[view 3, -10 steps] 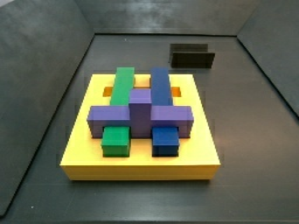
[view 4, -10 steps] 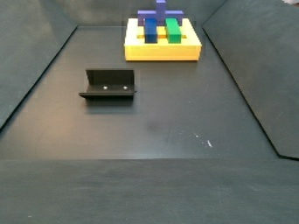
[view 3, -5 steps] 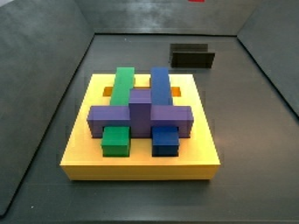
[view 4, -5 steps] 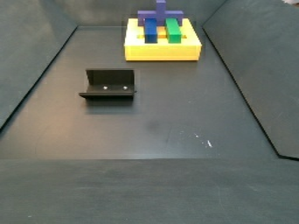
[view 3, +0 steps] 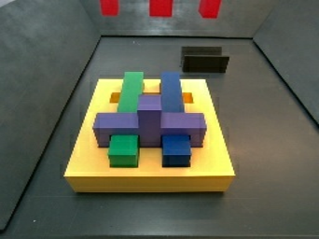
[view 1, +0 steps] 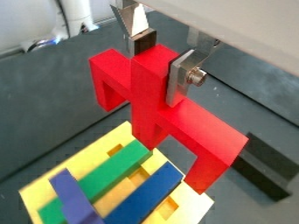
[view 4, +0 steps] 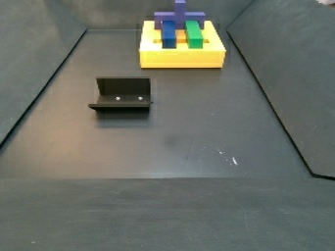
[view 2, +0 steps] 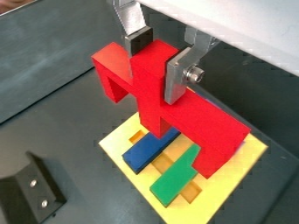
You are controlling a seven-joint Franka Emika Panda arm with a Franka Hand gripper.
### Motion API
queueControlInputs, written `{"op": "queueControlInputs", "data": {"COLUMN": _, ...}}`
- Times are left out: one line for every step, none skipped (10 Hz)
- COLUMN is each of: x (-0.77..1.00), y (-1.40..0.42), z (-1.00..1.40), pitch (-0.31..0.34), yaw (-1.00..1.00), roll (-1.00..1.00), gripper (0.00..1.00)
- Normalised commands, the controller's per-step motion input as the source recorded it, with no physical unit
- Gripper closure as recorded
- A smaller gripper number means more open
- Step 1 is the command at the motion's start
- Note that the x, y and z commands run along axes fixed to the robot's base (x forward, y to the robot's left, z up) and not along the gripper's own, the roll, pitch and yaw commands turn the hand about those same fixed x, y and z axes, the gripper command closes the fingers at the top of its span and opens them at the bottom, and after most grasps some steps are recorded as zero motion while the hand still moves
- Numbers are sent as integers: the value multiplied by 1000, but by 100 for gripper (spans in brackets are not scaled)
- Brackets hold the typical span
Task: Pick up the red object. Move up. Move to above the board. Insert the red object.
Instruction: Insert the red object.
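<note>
My gripper (view 1: 160,59) is shut on the red object (view 1: 158,109), a cross-shaped block with legs, and holds it by its middle bar, well above the board; both wrist views show this (view 2: 158,57). The red object (view 2: 176,105) hangs over the yellow board (view 2: 249,159). In a side view only three red leg ends (view 3: 161,7) show at the top edge, above and behind the board (view 3: 149,177). The board carries green (view 3: 131,86), blue (view 3: 171,86) and purple (view 3: 149,119) pieces. The gripper itself is out of both side views.
The fixture (view 4: 121,95) stands on the dark floor in front of the board (view 4: 183,59) and shows behind it in a side view (view 3: 206,61). Sloping grey walls enclose the floor on all sides.
The red object's leg ends have come down into the top of a side view, where nothing red showed one second ago. The board and the fixture have not moved.
</note>
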Motion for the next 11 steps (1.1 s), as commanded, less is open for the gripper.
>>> {"op": "queueControlInputs", "data": {"x": 109, "y": 0, "z": -431, "pitch": -234, "yaw": 549, "roll": 181, "gripper": 100}}
{"op": "queueControlInputs", "data": {"x": 66, "y": -203, "z": -583, "pitch": -207, "yaw": 114, "roll": 253, "gripper": 100}}
{"op": "queueControlInputs", "data": {"x": 3, "y": -66, "z": -686, "pitch": -167, "yaw": -260, "roll": 220, "gripper": 100}}
{"op": "queueControlInputs", "data": {"x": 0, "y": 0, "z": -711, "pitch": -169, "yaw": -646, "roll": 116, "gripper": 100}}
{"op": "queueControlInputs", "data": {"x": -3, "y": 29, "z": -600, "pitch": -126, "yaw": -763, "roll": 27, "gripper": 100}}
{"op": "queueControlInputs", "data": {"x": -54, "y": 103, "z": -403, "pitch": -91, "yaw": -726, "roll": -7, "gripper": 100}}
{"op": "queueControlInputs", "data": {"x": 0, "y": 34, "z": -246, "pitch": -117, "yaw": -377, "roll": -193, "gripper": 100}}
{"op": "queueControlInputs", "data": {"x": 0, "y": 0, "z": -169, "pitch": -116, "yaw": 0, "roll": -200, "gripper": 100}}
{"op": "queueControlInputs", "data": {"x": 0, "y": 0, "z": -11, "pitch": -10, "yaw": 151, "roll": -83, "gripper": 100}}
{"op": "queueControlInputs", "data": {"x": 40, "y": 0, "z": -34, "pitch": 0, "yaw": 0, "roll": 1, "gripper": 100}}
{"op": "queueControlInputs", "data": {"x": 0, "y": 0, "z": -149, "pitch": -10, "yaw": 60, "roll": -94, "gripper": 100}}
